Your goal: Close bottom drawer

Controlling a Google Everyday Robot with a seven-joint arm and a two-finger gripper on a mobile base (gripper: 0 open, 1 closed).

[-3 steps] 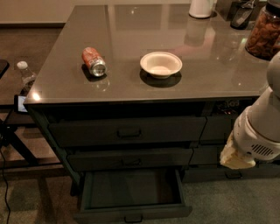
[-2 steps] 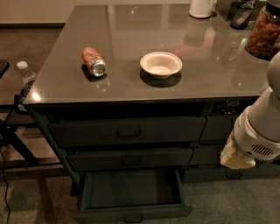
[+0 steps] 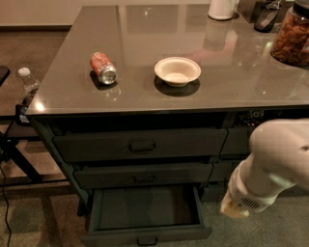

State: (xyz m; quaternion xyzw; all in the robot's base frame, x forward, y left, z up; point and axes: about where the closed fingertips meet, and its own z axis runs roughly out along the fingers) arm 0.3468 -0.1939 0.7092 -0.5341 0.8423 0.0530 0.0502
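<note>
The bottom drawer (image 3: 145,212) is pulled open, the lowest of three wide dark grey-green ones. Its inside is empty, and its flat front with a small dark pull (image 3: 146,240) sits near the picture's bottom edge. The two wide drawers above it are shut. My white arm (image 3: 270,166) shows, at the lower right, with its cream-coloured end (image 3: 235,208) just right of the open drawer's front corner. My gripper is shut.
On the grey counter top (image 3: 217,87) lie a red soda can (image 3: 103,67) on its side and a white bowl (image 3: 177,71). A snack jar (image 3: 291,36) and a white container (image 3: 222,8) stand at the back right. A water bottle (image 3: 27,83) stands on the left.
My arm has moved down and to the left, closer to the open drawer's right front corner. The drawer stands open as before.
</note>
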